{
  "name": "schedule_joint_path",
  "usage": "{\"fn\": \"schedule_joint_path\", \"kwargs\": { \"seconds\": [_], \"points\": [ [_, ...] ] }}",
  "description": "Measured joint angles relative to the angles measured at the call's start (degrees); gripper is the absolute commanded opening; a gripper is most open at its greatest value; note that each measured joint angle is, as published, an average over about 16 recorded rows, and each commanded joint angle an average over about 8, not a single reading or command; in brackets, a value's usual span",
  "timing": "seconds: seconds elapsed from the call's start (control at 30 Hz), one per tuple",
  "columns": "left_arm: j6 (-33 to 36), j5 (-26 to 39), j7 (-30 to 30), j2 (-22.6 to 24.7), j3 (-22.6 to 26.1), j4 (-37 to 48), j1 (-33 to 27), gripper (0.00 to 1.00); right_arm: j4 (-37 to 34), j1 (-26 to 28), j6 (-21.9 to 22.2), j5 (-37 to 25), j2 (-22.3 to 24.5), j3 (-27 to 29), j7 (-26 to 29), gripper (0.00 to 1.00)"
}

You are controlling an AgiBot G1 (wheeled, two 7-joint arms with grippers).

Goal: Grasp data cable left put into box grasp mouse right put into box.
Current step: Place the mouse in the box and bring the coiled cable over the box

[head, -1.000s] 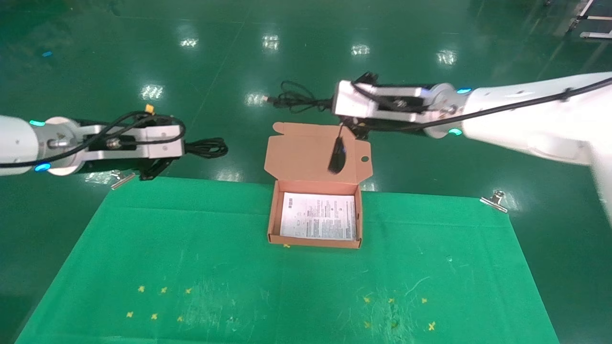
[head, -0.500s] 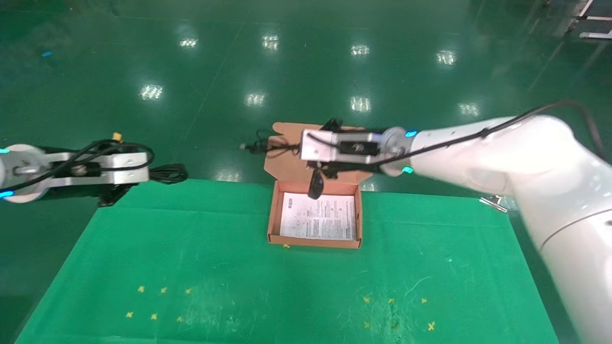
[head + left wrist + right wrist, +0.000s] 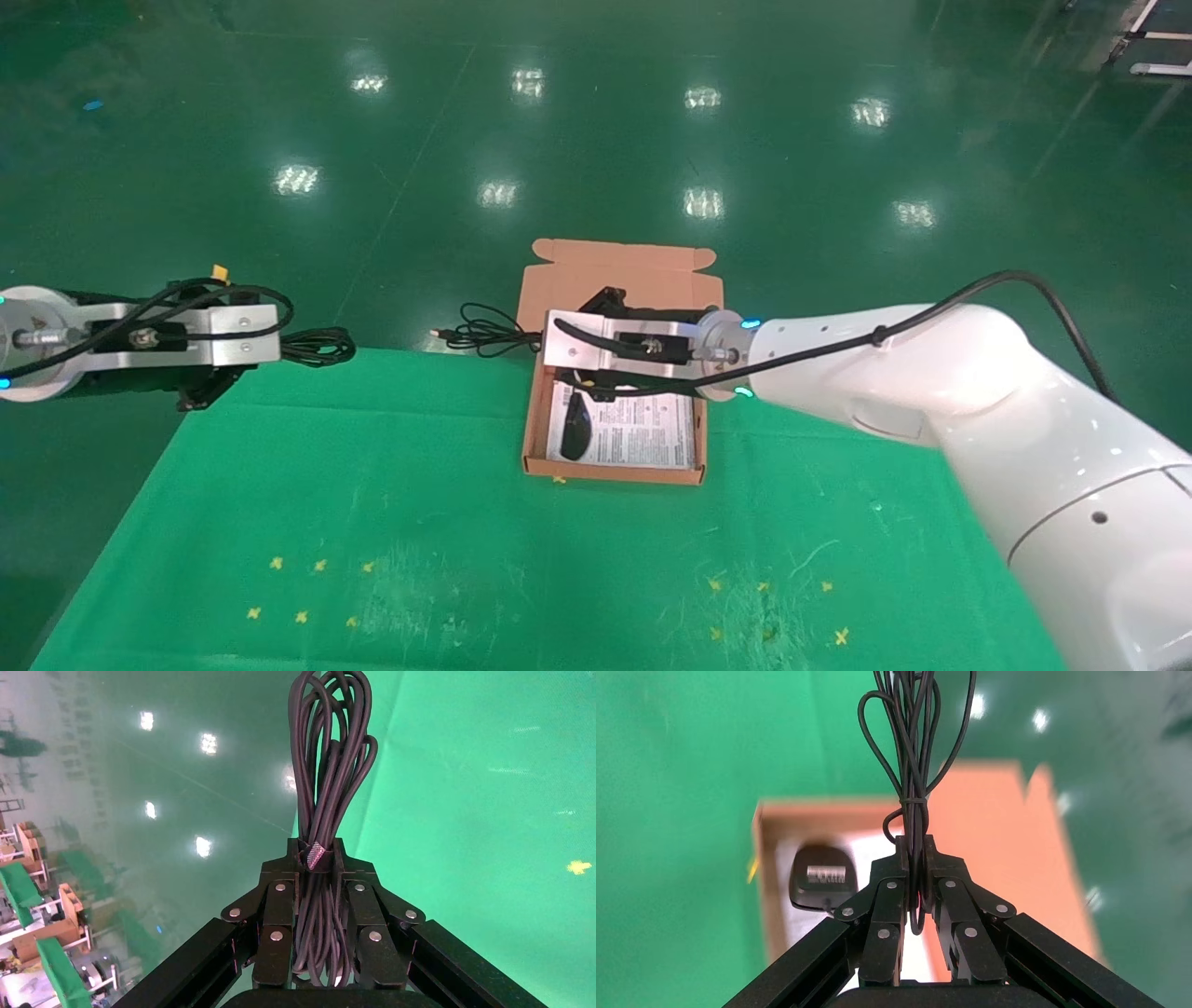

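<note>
At the far left edge of the tabletop (image 3: 372,522), the left gripper (image 3: 318,855) has its jaws clamped on the looped cable (image 3: 329,762). In the middle sits the open box (image 3: 531,410), with the mouse (image 3: 577,434) inside at its left. The right gripper (image 3: 916,855) hangs above it, jaws pinching the bundled cord (image 3: 912,748).

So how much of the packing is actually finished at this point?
Nothing is fully packed yet. The right gripper is shut on the mouse's cord, with the mouse down inside the box, not yet released. The left gripper holds the data cable off to the left, yet to be boxed.
</note>
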Motion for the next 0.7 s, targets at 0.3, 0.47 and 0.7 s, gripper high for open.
{"fn": "schedule_joint_path", "kwargs": {
  "seconds": [0.3,0.47,0.7],
  "points": [
    [0.03,0.02,0.01,-0.01,0.03,0.00,0.02,0.00,-4.75,0.38,1.31,1.16,0.14,-5.51,5.38,0.94],
    [-0.18,-0.12,0.13,0.27,0.06,0.15,0.10,0.00,-4.85,0.50,1.26,1.03,0.56,-6.83,6.63,1.00],
    [-2.01,-0.83,1.32,2.22,0.29,1.35,0.65,0.00,-3.29,0.57,1.35,1.13,2.11,-7.28,7.37,1.00]
  ]
}}
